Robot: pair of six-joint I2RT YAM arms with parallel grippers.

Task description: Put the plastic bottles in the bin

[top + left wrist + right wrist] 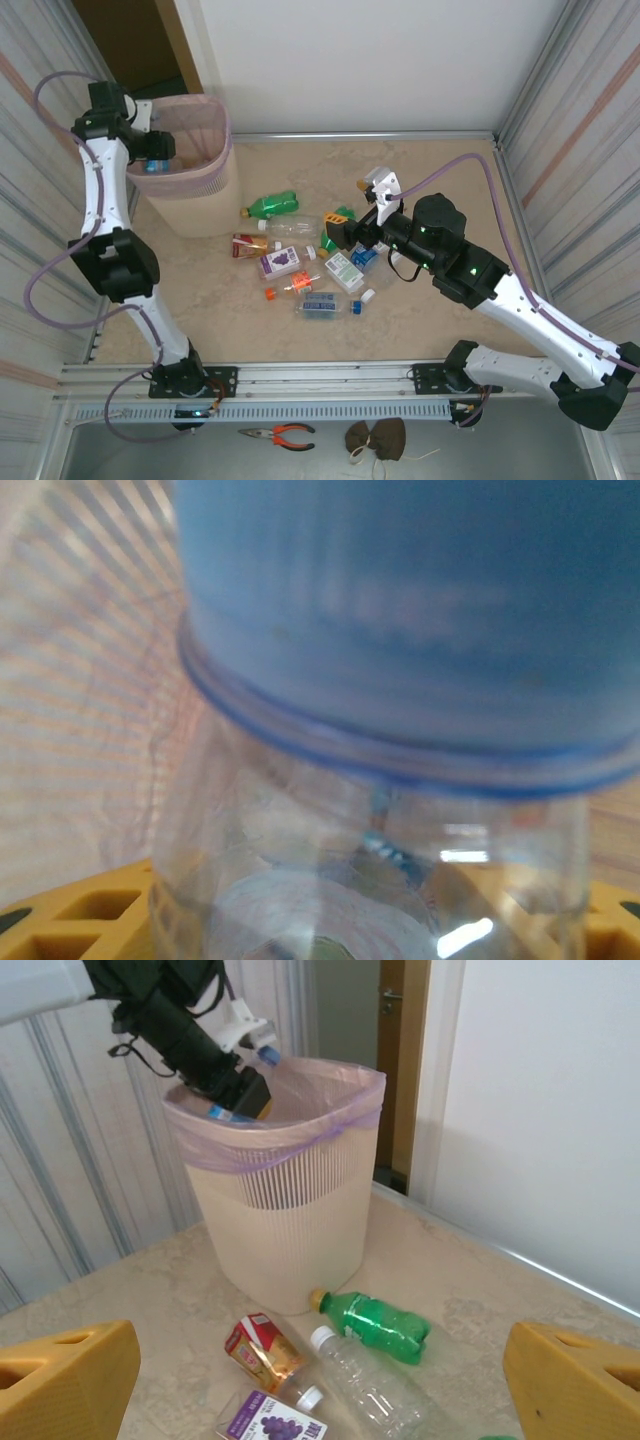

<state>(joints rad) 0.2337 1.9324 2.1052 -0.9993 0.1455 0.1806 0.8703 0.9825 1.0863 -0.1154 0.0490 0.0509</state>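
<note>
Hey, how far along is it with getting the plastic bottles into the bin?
Done: I cannot tell what already lies inside the bin. In hand: the left gripper holds a blue-labelled bottle over the bin's opening, not yet released. Left: the green bottle, the clear bottle and several more lie on the table; the right gripper hovers open above them.

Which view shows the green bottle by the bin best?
Right wrist: the green bottle lies large and unobstructed, yellow cap toward the bin. Top external has it small beside the bin. Left wrist looks at a blue-labelled bottle held in its jaws.
</note>
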